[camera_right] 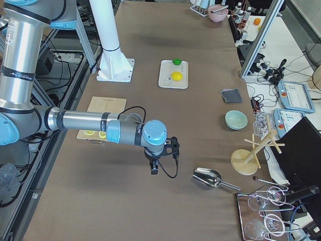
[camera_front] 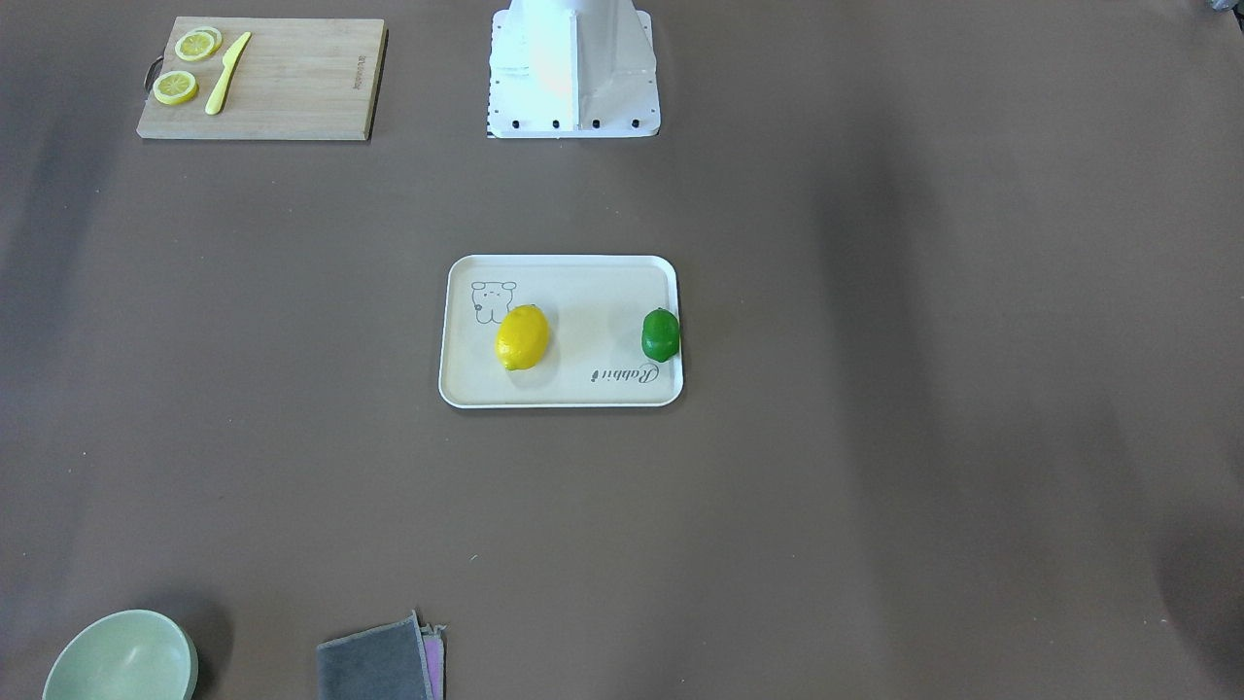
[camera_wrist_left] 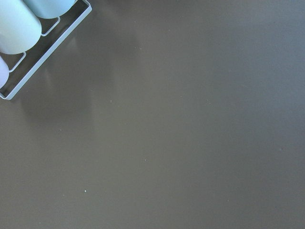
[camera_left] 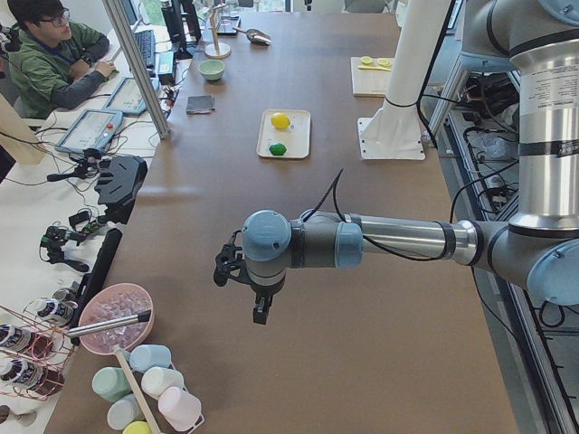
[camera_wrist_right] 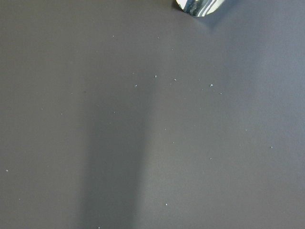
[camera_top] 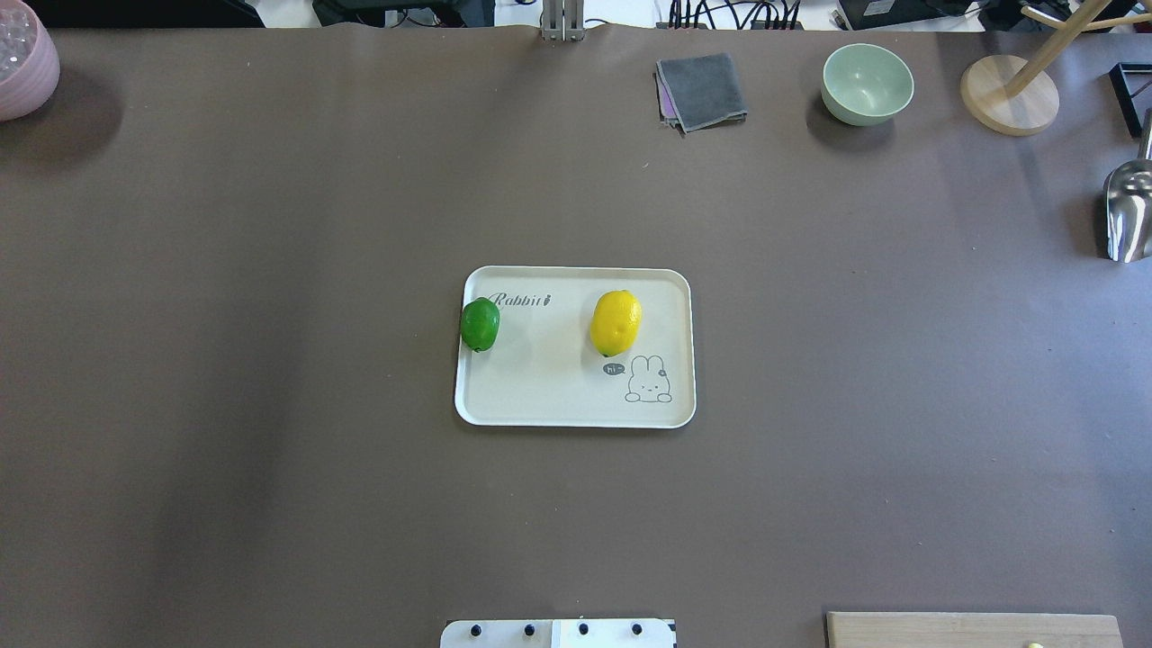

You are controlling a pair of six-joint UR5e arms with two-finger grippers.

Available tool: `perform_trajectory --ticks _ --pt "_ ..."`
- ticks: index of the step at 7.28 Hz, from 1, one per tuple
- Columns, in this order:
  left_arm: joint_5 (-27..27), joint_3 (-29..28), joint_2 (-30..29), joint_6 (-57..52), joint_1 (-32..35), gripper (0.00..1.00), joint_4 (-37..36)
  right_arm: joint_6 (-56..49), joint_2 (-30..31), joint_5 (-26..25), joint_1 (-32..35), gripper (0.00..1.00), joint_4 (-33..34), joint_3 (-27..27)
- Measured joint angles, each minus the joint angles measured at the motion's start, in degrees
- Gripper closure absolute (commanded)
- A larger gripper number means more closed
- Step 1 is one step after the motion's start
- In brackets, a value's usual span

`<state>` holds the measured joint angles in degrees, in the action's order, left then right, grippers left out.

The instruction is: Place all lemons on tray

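The cream tray (camera_top: 576, 405) lies mid-table. The yellow lemon (camera_top: 616, 322) rests on it beside the rabbit drawing. The green lemon (camera_top: 480, 324) sits at the tray's left short edge, against the rim. Both also show in the front view: yellow lemon (camera_front: 523, 337), green lemon (camera_front: 661, 334), tray (camera_front: 564, 389). My left gripper (camera_left: 258, 312) shows only in the exterior left view, far from the tray near the table's left end; I cannot tell its state. My right gripper (camera_right: 154, 168) shows only in the exterior right view, near the table's right end; I cannot tell its state.
A wooden cutting board (camera_front: 292, 83) holds lemon slices (camera_front: 176, 87) and a yellow knife (camera_front: 227, 73). A green bowl (camera_top: 867, 83), grey cloth (camera_top: 702, 90), wooden stand (camera_top: 1008, 94) and metal scoop (camera_top: 1129, 211) sit far right. A pink bowl (camera_top: 22, 58) sits far left.
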<state>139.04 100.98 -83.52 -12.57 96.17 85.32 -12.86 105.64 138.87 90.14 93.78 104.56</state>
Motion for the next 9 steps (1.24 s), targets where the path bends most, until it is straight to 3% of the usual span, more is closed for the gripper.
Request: perform_trajectory --ticks 9 --pt "-0.1 -0.1 0.0 0.0 0.0 0.01 0.0 -0.1 -0.1 0.1 -1.3 0.00 0.0 0.1"
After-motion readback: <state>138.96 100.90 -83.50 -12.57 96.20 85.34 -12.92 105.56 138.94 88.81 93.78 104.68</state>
